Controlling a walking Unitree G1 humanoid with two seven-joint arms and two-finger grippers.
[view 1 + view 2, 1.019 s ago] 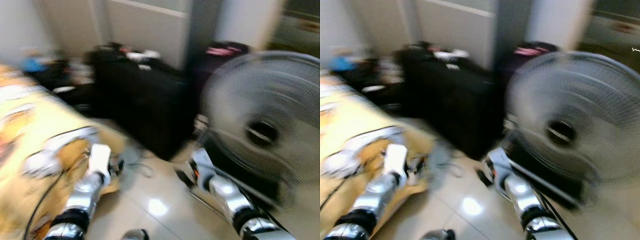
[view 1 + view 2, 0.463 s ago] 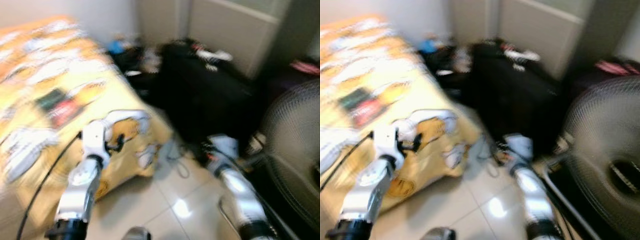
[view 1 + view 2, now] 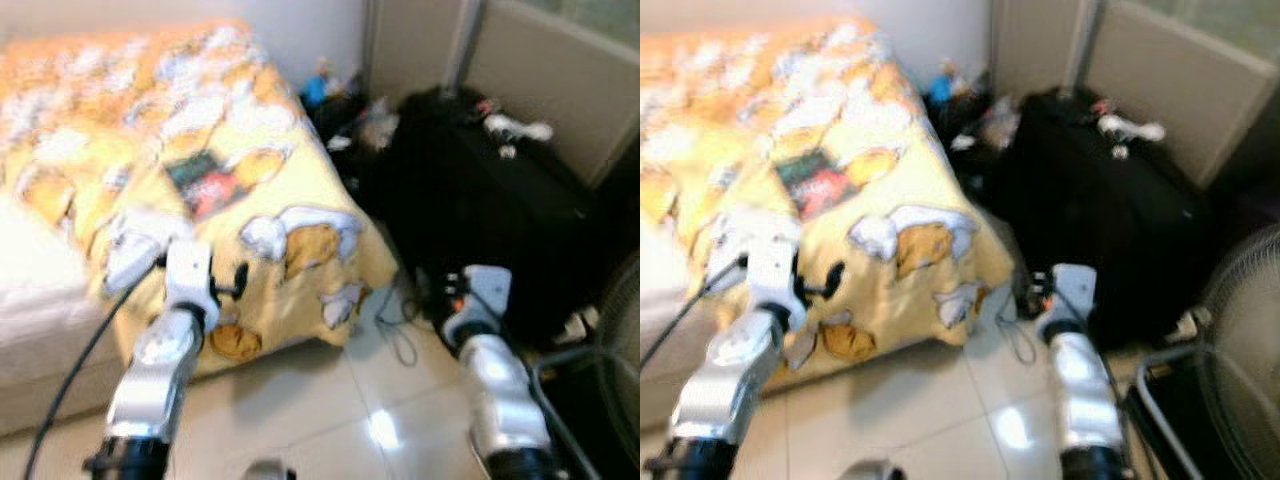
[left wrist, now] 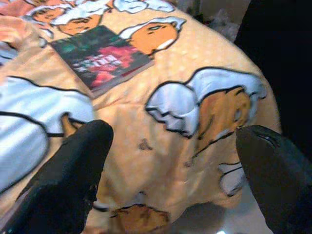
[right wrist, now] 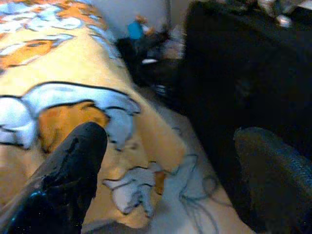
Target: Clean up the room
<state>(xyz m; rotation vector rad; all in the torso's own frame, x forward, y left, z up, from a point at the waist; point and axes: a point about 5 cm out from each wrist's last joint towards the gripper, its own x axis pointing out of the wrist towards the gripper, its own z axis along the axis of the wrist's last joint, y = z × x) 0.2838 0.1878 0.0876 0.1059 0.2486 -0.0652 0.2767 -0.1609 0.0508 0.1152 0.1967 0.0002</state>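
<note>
The step in hand looks like an approach to the bed (image 3: 60, 300) to pick up the book (image 4: 100, 57), and doing it well means squaring up to the mattress corner and bringing the left end effector (image 4: 170, 161) down over the book's near edge. That end effector is spread wide and holds nothing, hanging above the yellow cartoon-print blanket (image 4: 161, 53) just short of the book, which lies flat near the bed's corner. Moving rightward, a loose cable (image 3: 400, 330) trails on the glossy tiled floor (image 3: 330, 400) between bed and black suitcase (image 3: 480, 210), a likely snag for feet. The right end effector (image 5: 170, 165) is also spread and empty, held over that gap. Small clutter (image 3: 340, 90) sits in the far corner, and a fan (image 3: 1250, 340) stands at the right edge.
</note>
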